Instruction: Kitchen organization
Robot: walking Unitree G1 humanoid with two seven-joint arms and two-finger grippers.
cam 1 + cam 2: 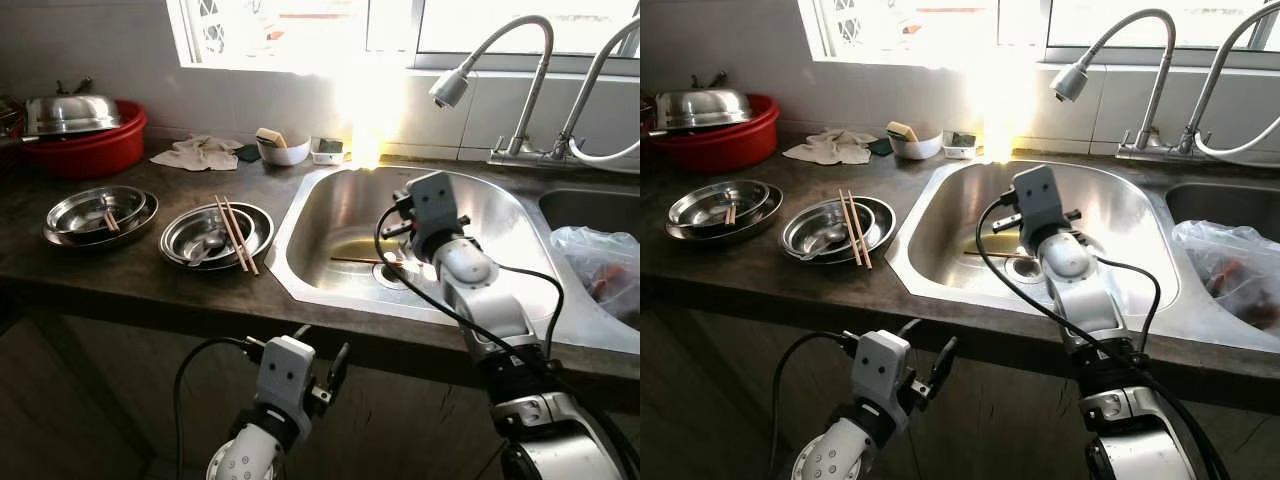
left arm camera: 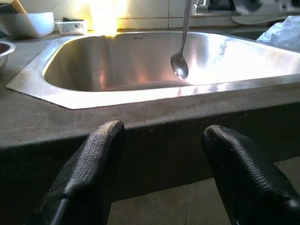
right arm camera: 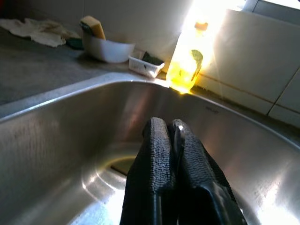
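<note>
My right gripper (image 3: 169,127) reaches level over the steel sink (image 1: 318,205), shut on the thin handle of a metal spoon (image 2: 180,65) that hangs upright with its bowl downward above the basin. A chopstick (image 1: 360,261) lies on the sink floor near the drain. On the counter to the left, a steel bowl (image 1: 190,222) holds a pair of chopsticks (image 1: 236,235) and a spoon (image 1: 205,244). Further left, stacked steel dishes (image 1: 98,212) hold short sticks. My left gripper (image 2: 161,136) hangs open below the counter's front edge, holding nothing.
A red basin (image 1: 95,150) with a steel lid stands back left. A cloth (image 1: 203,152), a white bowl with a sponge (image 1: 281,148) and a yellow bottle (image 3: 187,61) line the back wall. Faucets (image 1: 500,60) rise at right, over a plastic bag (image 1: 600,262) in the second basin.
</note>
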